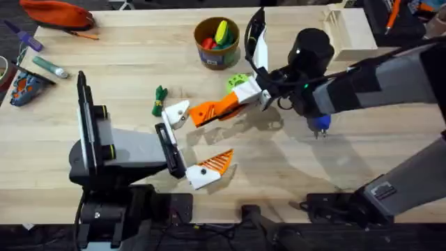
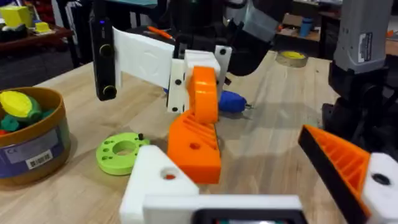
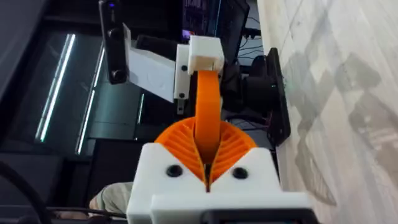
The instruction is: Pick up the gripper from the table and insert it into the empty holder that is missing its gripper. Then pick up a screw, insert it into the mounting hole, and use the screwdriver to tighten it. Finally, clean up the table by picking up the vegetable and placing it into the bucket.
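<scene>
Gripper: orange, ribbed, thumb-shaped pad; clamped at one end between the right gripper's pads, the other end reaching to the bare holder near the middle of the worktop.
Right gripper: white fingers with orange ribbed pads, closed tight on the orange pad; in the right wrist view the pad runs straight out from between the two fans of ribs.
Holder: white wedge with a small dark hole, no pad on it; one finger of the left gripper, its tip touching or nearly touching the pad's free end.
Left gripper: spread wide; second finger carries its orange ribbed pad, nearer the front edge; nothing between the two.
Screwdriver: blue, only its end visible under the right arm, toward the right side of the worktop.
Vegetable: slender, green, darker leafy end; lying on the wood just beside the holder, on the far side, outside both sets of jaws.
Bucket: mustard-yellow, round, banded; near the far edge, coloured toys inside.
Green disc: flat, holed, just beyond the right gripper.
</scene>
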Controlling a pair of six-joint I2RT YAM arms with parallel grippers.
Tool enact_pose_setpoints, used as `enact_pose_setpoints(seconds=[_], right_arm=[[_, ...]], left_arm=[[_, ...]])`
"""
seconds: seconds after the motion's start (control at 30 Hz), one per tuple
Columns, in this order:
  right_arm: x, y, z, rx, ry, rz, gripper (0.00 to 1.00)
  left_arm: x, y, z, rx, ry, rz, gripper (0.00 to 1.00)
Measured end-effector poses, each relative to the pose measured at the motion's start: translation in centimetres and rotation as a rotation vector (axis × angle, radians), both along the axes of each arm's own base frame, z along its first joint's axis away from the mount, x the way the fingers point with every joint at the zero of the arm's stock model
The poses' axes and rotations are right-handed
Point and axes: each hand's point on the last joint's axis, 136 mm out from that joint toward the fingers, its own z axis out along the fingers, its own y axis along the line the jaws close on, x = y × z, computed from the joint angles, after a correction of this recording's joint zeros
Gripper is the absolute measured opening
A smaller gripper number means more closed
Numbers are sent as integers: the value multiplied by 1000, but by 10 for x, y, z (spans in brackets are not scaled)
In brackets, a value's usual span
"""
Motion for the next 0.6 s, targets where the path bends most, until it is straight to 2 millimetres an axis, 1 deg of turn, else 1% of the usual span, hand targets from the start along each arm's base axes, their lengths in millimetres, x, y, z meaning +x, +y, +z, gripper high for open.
enact_pose_setpoints(seconds=[0.27,0.6], right_arm=[[-1,5,5,12,-23,15,9],[-1,6,4,1,-3,16,9]], left_arm=[[0,0,0,0,0,0,986],[0,0,0,0,0,0,985]])
